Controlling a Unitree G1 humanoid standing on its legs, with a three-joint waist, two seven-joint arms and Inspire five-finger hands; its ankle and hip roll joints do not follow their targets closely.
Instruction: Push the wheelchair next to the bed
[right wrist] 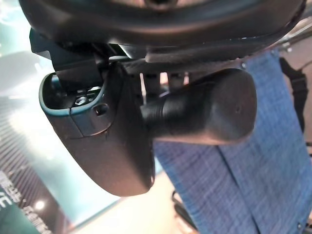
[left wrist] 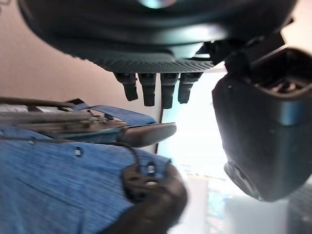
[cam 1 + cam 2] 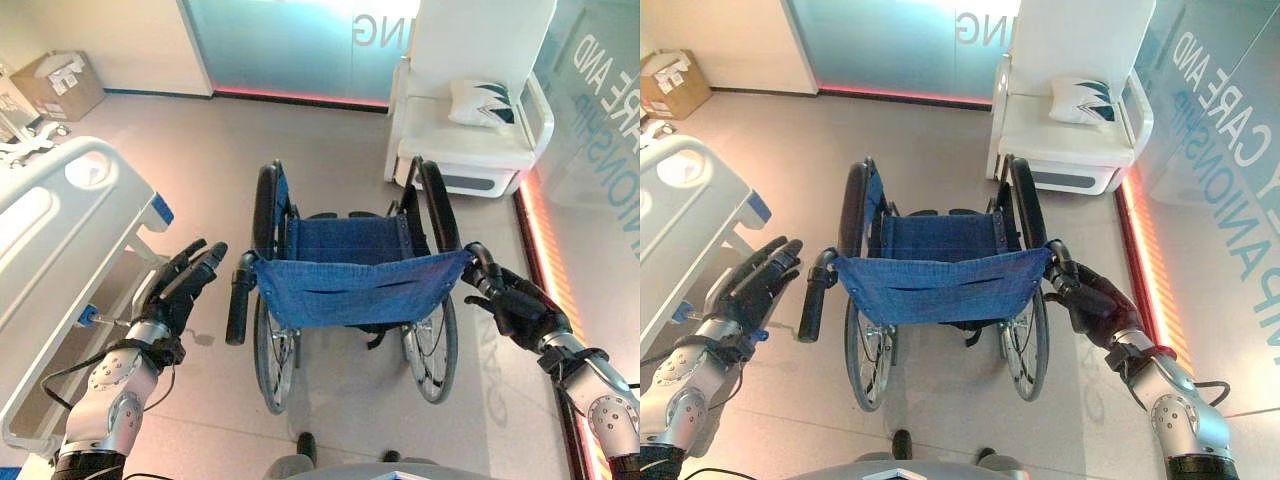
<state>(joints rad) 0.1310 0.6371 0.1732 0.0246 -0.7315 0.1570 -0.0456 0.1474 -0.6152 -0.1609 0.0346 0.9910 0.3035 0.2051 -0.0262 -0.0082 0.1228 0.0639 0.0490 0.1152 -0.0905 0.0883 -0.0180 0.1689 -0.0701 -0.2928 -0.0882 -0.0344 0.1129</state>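
left eye view: left hand (image 3: 182, 283), dark, on a silver-grey jointed arm, fingers straight and spread, holding nothing, just beside the left push handle (image 3: 238, 298) but apart from it. right hand (image 3: 517, 305) open at the right push handle (image 3: 478, 264). wheelchair (image 3: 350, 290) centred on the floor (image 3: 200, 150), its back toward the camera: blue woven fabric backrest and seat, sagging slightly; black tubular frame; thin spoked wheels with dark tyres; handles cylindrical, matt black, rubber-like. bed (image 3: 60, 240) to the left, white moulded plastic end board with rounded corners and a blue corner bumper; the wheelchair stands near it but apart. white armchair (image 3: 470, 110) with a patterned cushion (image 3: 482, 102) against the far glass wall; cardboard box (image 3: 58, 85) at far left

right eye view: same layout; smooth pale floor, faintly glossy, with an orange light strip (image 3: 1145, 250) along the right wall

left wrist view: fingers (image 2: 146, 87) extended and empty; blue denim-like weave and a black handle end lie past them, untouched

right wrist view: thumb (image 1: 102, 146) and fingers open around the black grip, a rounded blunt-ended cylinder with a fine matt texture, blue fabric behind

status, judged: neither handle gripped yet; the push toward the bedside appears largely still to do
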